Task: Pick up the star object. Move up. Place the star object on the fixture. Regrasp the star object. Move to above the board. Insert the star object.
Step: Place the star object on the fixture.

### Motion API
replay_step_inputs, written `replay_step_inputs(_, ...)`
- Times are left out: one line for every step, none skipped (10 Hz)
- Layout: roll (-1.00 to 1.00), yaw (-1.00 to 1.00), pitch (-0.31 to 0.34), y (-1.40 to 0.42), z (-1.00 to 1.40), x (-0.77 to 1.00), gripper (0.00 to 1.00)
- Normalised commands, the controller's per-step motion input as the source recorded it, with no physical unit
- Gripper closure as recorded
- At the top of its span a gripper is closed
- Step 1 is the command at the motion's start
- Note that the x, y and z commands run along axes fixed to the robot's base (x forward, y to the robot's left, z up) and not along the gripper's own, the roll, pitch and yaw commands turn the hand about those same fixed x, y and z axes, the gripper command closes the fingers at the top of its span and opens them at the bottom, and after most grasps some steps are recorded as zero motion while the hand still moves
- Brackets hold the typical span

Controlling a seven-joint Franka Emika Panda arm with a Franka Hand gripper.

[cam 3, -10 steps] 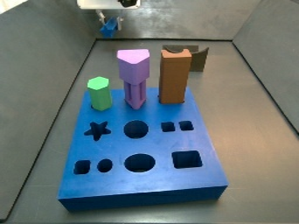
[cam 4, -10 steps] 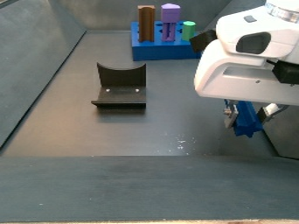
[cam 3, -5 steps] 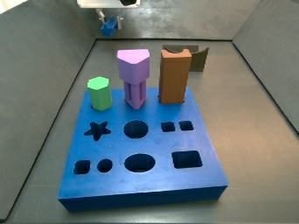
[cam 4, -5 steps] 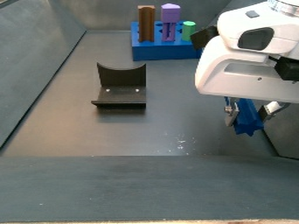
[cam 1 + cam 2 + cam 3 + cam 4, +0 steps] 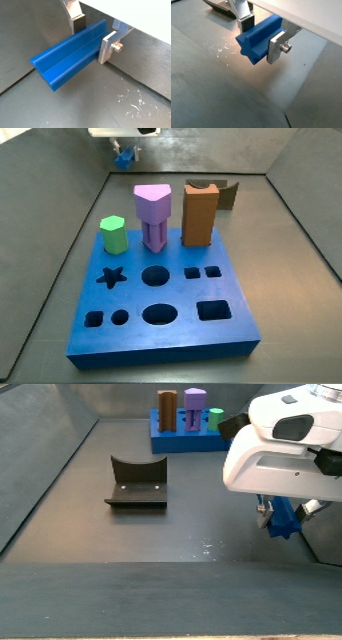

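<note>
One step looks done: the end effector [image 5: 92, 31] holds the star object [image 5: 70, 56] above the surface, far from the fixture [image 5: 136, 482] and board [image 5: 160, 304], so placing, regrasping and inserting remain.

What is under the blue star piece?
Only bare grey floor lies under the dark-blue star peg, which the gripper holds above it. Nothing there is covered.

The grey floor [image 5: 80, 574] carries the fixture [image 5: 136, 483] and the board [image 5: 163, 303].

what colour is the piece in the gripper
Dark blue; the star object between the gripper fingers shows best in a wrist view.
</note>
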Motion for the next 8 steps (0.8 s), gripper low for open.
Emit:
replay_step_inputs(0.04, -0.02, 0.176, 0.0, 1.0, -0.03, 1.0)
replay_step_inputs(0.04, -0.02, 0.176, 0.0, 1.0, -0.03, 1.0)
replay_step_inputs(0.04, -0.02, 0.176, 0.0, 1.0, -0.03, 1.0)
replay_step_inputs(0.04, -0.02, 0.176, 0.0, 1.0, -0.03, 1.0)
replay_step_inputs(0.04, -0.02, 0.176, 0.0, 1.0, -0.03, 1.0)
replay_step_inputs(0.04, -0.02, 0.177, 0.0, 1.0, -0.03, 1.0)
replay_step_inputs(0.04, -0.02, 0.177, 0.0, 1.0, -0.03, 1.0)
replay_step_inputs(0.04, -0.02, 0.177, 0.0, 1.0, -0.03, 1.0)
